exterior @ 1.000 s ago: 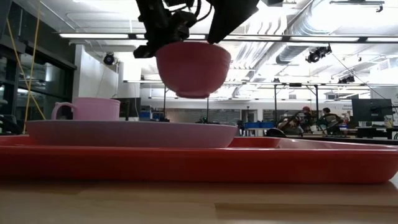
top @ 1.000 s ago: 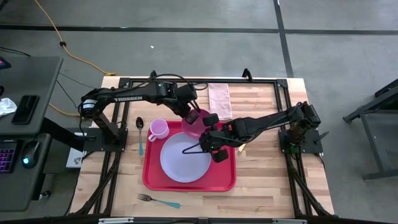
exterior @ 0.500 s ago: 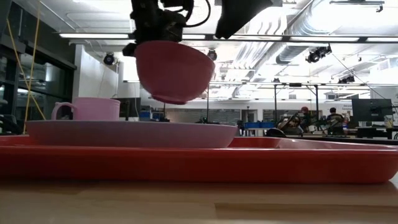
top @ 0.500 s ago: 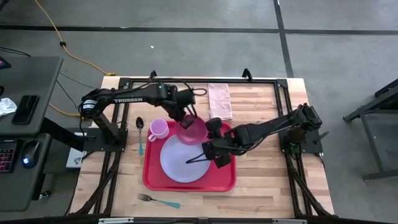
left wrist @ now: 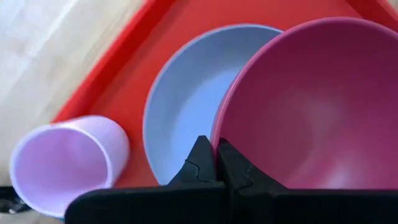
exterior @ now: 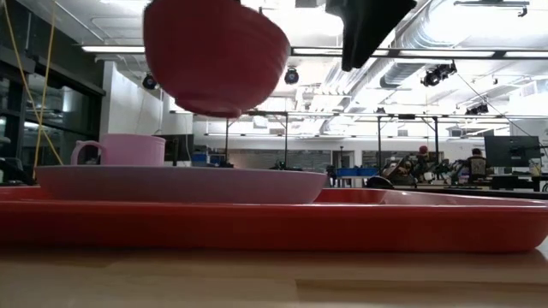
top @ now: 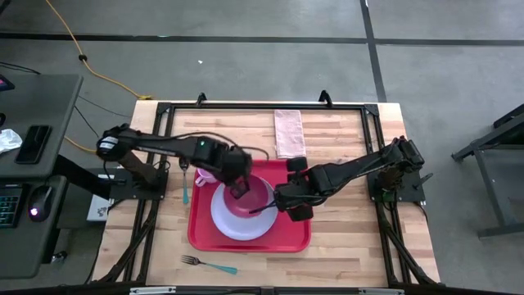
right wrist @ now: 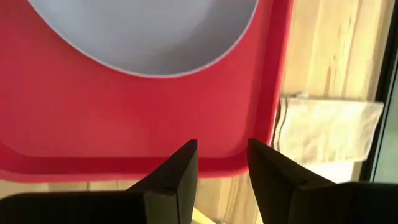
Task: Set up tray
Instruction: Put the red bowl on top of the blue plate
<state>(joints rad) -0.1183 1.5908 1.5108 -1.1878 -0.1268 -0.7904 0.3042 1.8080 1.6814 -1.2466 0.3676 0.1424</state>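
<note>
The red tray (top: 299,238) lies mid-table with the lavender plate (top: 229,220) resting flat on it. A pink bowl (top: 255,197) hangs above the plate, and my left gripper (top: 239,188) is shut on it. In the low view the bowl (exterior: 214,56) floats tilted over the plate (exterior: 180,184). My right gripper (right wrist: 222,146) stands open with nothing between its fingers, above the tray's right part (top: 285,199). A lavender cup (left wrist: 65,162) stands in the tray's far left corner. My left gripper pinches the bowl's rim (left wrist: 219,132) between its two fingers, one inside the bowl and one outside. The fingers come from above, pointing steeply down. The bowl is lifted clear of the plate and tilts, its open side up.
A beige napkin (top: 288,133) lies at the table's far edge. A spoon (top: 184,176) lies left of the cup and a fork (top: 209,265) near the front edge. Bare wood shows right of the tray (top: 344,229).
My left gripper has carried the bowl from above the middle of the tray's far edge toward the table's near side, over the plate; the bowl has tipped more. My right gripper has drawn a little toward the right, away from the bowl.
</note>
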